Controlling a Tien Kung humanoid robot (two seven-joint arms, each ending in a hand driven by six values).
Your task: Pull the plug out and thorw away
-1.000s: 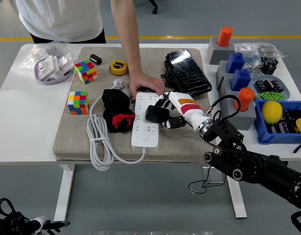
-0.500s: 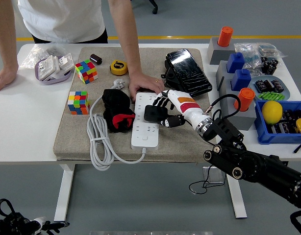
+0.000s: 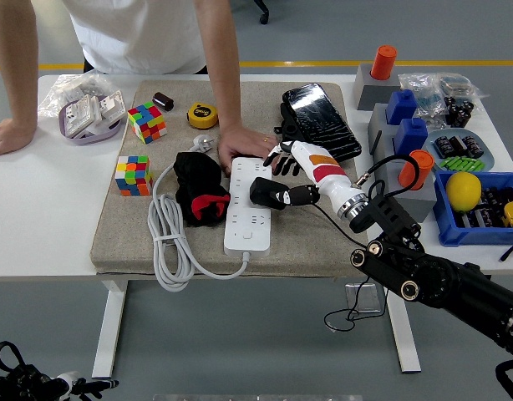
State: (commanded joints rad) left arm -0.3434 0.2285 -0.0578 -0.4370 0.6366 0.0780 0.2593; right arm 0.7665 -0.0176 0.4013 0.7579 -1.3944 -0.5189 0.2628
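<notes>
I am not gripping the black plug [image 3: 267, 193] with my right hand [image 3: 292, 180]: only the thumb is at its body, the fingers stretched out clear of it, the plug sitting just off my fingertips on the side away from my wrist. It sits at the upper part of the white power strip [image 3: 249, 207], and I cannot tell whether its prongs are seated in the socket or already clear; the plug looks tipped a little rather than flat on the strip's face.

What the next move turns on is the strip's long axis. It runs from the far end, beyond my knuckles, back toward the table's near edge, while my forearm comes across it from the side. So I judge the pull should go straight up off the strip's face, not sideways along my arm, or the strip will drag with me across the grey mat [image 3: 131, 219].

A person's hand [image 3: 242, 144] presses flat on the strip's far end, just beyond my fingers and nearly touching them, which should hold it down. I should mind that closeness as I lift.

My left hand is idle and away from the strip, so the right one does this alone.
</notes>
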